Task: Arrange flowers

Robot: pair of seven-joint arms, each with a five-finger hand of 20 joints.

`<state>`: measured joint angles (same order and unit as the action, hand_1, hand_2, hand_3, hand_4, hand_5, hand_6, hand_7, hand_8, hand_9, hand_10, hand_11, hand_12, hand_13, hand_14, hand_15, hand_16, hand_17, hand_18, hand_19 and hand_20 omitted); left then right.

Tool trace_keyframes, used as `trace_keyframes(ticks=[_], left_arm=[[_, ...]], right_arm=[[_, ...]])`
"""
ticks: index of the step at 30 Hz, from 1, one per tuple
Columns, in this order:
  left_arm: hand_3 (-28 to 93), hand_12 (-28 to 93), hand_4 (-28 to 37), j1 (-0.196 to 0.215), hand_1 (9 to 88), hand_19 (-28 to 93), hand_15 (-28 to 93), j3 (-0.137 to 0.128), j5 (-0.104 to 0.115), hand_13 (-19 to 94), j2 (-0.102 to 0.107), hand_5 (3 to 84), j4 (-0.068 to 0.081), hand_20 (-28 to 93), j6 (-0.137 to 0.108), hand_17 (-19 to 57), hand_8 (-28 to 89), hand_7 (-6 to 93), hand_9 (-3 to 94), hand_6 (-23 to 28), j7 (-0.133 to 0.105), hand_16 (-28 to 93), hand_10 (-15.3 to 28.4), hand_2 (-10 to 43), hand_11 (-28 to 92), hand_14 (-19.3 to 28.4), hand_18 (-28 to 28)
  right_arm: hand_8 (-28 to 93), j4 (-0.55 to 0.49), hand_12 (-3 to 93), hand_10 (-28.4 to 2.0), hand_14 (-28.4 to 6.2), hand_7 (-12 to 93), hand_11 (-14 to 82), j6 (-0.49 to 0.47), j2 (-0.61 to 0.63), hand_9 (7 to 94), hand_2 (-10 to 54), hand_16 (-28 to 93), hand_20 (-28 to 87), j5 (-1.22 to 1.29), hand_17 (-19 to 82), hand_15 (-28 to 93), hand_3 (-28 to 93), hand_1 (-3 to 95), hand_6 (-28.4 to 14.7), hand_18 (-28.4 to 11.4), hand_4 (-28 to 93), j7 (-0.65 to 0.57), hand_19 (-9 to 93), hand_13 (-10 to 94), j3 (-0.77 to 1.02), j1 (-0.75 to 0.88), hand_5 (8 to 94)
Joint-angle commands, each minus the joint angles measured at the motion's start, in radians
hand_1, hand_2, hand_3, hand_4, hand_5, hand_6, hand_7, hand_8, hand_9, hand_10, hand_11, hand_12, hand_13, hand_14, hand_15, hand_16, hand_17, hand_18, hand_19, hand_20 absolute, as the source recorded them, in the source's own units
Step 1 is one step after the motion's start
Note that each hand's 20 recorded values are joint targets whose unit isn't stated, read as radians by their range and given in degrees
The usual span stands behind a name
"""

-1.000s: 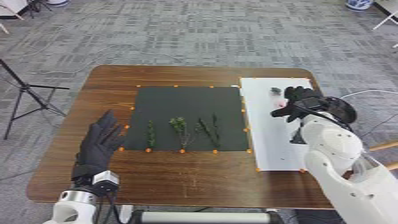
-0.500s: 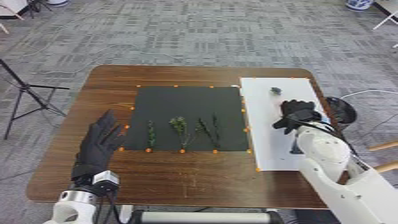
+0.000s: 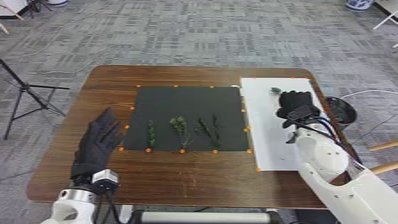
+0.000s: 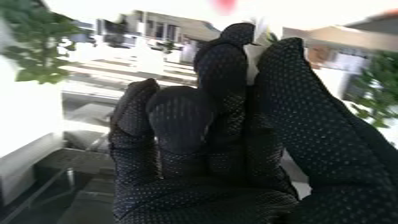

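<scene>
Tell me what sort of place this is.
Probably a robotics lab or workroom: grey patterned carpet covers the floor, a black tripod stands beside the brown wooden table, and small orange markers edge a dark rectangular mat.

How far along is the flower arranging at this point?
Perhaps well along: one small dark item lies on the white sheet, near its far end, still waiting to be picked up. In hand: the right hand is over that sheet, but whether it holds a stem I can't tell. Done, it seems: the green sprigs lying side by side on the dark mat.
</scene>
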<state>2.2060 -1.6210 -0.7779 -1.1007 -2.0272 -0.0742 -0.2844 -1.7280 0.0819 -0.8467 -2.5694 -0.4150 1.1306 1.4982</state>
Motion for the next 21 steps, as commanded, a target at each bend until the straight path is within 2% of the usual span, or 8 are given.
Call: trace_keyframes(ticks=[1,5,6,8,12,15,19,21], left_arm=[[51,20,-27.9,-0.072,26.8,39,4,-0.014,0.025,14,0.096,22.3,0.001,8,0.013,-14.8,-9,16.7,17.4,-0.3,-0.014,11,8.7,-0.8,8,11.2,19.1],[51,19,-27.9,-0.14,26.6,39,4,-0.017,0.047,14,0.162,22.3,0.016,7,0.044,-14.7,-9,16.6,17.5,-0.3,-0.009,11,8.8,-0.9,8,11.3,19.1],[51,19,-27.9,-0.159,26.6,39,4,-0.014,0.068,14,0.18,22.3,0.024,7,0.061,-14.8,-9,16.6,17.5,-0.3,-0.016,11,8.8,-0.9,8,11.2,19.1],[51,19,-27.9,-0.194,26.5,39,4,0.0,0.14,14,0.202,22.3,0.034,7,0.078,-14.7,-9,16.5,17.5,-0.3,-0.031,11,8.7,-0.8,8,11.2,19.1],[51,19,-27.9,-0.251,26.7,39,4,0.014,0.097,14,0.213,22.4,0.047,8,0.072,-14.6,-9,16.5,17.5,-0.3,-0.031,10,8.7,-0.7,8,11.3,19.2],[51,19,-27.8,-0.296,26.6,39,3,0.031,0.097,14,0.234,22.4,0.057,7,0.077,-14.5,-9,16.5,17.6,-0.3,-0.045,10,8.8,-0.7,8,11.3,19.2],[51,19,-27.8,-0.349,26.6,39,4,0.045,0.074,14,0.257,22.6,0.063,7,0.077,-14.5,-9,16.3,17.7,-0.2,-0.058,10,8.8,-0.8,8,11.4,19.3],[51,19,-27.8,-0.393,26.6,39,4,0.068,0.068,15,0.266,22.7,0.074,7,0.086,-14.5,-9,16.2,17.8,-0.2,-0.062,10,8.8,-0.8,8,11.4,19.3]], right_arm=[[9,-0.026,51.2,-8.4,-7.7,41,39.8,-0.056,-0.06,78.0,-6.2,32,41,0.052,32,77,80,48.2,-0.9,-20.1,-24,0.081,85,71,-0.131,-0.18,72.8],[9,0.015,51.4,-8.4,-7.7,42,39.7,-0.055,-0.158,78.2,-6.7,32,42,0.05,32,77,80,48.1,-0.9,-20.1,-23,0.138,85,71,-0.252,-0.305,73.0],[9,0.023,51.7,-8.4,-7.7,42,39.6,-0.051,-0.189,78.2,-7.0,32,42,0.048,32,77,81,47.8,-0.9,-20.1,-23,0.15,85,71,-0.277,-0.325,73.0],[8,0.044,51.9,-8.3,-7.7,42,39.0,-0.044,-0.25,78.6,-7.5,32,42,0.046,32,77,81,47.3,-0.9,-20.1,-21,0.174,85,71,-0.33,-0.368,73.3],[8,0.064,52.2,-8.0,-7.7,42,38.2,-0.046,-0.351,79.2,-8.4,32,42,0.025,32,77,81,46.4,-0.5,-20.0,-19,0.211,85,71,-0.416,-0.406,73.8],[8,0.09,52.6,-7.9,-7.7,42,37.6,-0.072,-0.403,79.6,-8.8,33,42,-0.007,32,77,82,45.9,-0.3,-19.9,-19,0.226,85,71,-0.468,-0.414,74.0],[6,0.166,52.9,-7.9,-7.5,42,37.2,-0.109,-0.466,79.9,-9.3,33,42,-0.059,32,77,81,46.3,0.1,-19.8,-20,0.267,85,71,-0.525,-0.436,74.4],[5,0.194,52.7,-7.8,-7.4,42,37.2,-0.12,-0.486,80.0,-9.4,33,42,-0.076,32,77,81,46.7,0.3,-19.8,-20,0.268,85,71,-0.548,-0.452,74.6]])
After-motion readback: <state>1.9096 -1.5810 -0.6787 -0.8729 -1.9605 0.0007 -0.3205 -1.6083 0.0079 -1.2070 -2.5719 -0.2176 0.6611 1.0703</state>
